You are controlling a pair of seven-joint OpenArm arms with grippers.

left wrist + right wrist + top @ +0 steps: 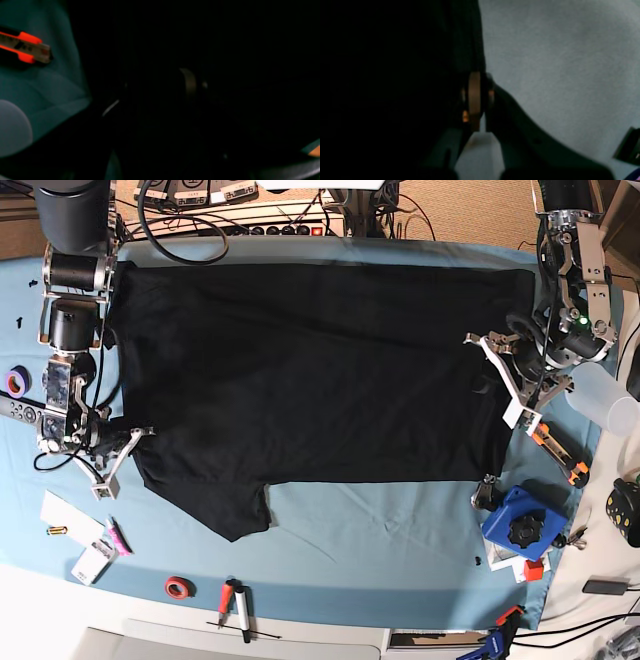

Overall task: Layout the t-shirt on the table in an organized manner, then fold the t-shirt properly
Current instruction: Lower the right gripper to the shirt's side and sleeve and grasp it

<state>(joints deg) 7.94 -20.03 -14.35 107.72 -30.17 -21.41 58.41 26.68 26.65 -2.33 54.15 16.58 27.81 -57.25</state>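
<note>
Light blue table [380, 530] carries the t-shirt [310, 370], spread plain black side up across the far half, one sleeve pointing toward the near edge at base-view left. Right gripper [118, 452] sits at the shirt's edge beside that sleeve; wrist view shows its jaws pinched together on a fold of black fabric. Left gripper [510, 375] rests over the shirt's opposite edge, jaws spread apart, nothing seen held. Orange utility knife [25, 47] lies just beside it.
</note>
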